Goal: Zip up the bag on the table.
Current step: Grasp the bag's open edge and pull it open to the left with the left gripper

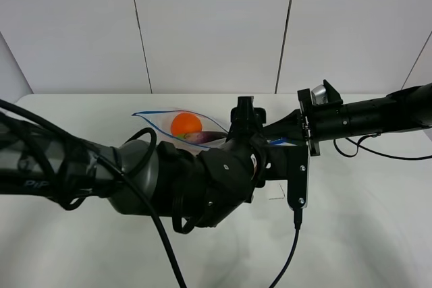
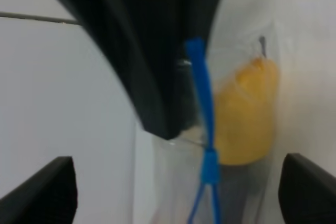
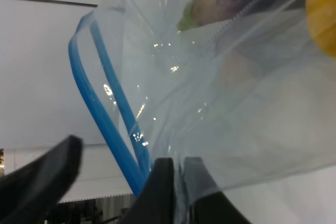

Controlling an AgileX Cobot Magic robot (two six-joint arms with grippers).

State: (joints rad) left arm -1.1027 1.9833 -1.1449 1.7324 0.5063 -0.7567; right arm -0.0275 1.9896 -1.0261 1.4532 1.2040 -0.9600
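Observation:
The clear bag (image 1: pixel 177 128) lies on the white table (image 1: pixel 81 116) with an orange (image 1: pixel 185 124) and a purple eggplant (image 1: pixel 202 137) inside. Its blue zipper strip (image 1: pixel 162 112) gapes open on the left. My right gripper (image 1: pixel 282 133) is shut on the bag's right end. The right wrist view shows its fingers (image 3: pixel 163 192) pinching the plastic next to the open blue zipper (image 3: pixel 105 119). My left gripper (image 1: pixel 246 116) is open just left of it. In the left wrist view its fingertips (image 2: pixel 50 190) straddle the zipper (image 2: pixel 202 93), which splits in two lower down, beside the yellow pear (image 2: pixel 247 114).
My left arm (image 1: pixel 135 180) fills the near middle of the exterior view and hides part of the bag. The right arm (image 1: pixel 371 116) reaches in from the right, with a black cable (image 1: pixel 293 247) hanging near the front. White wall panels stand behind the table.

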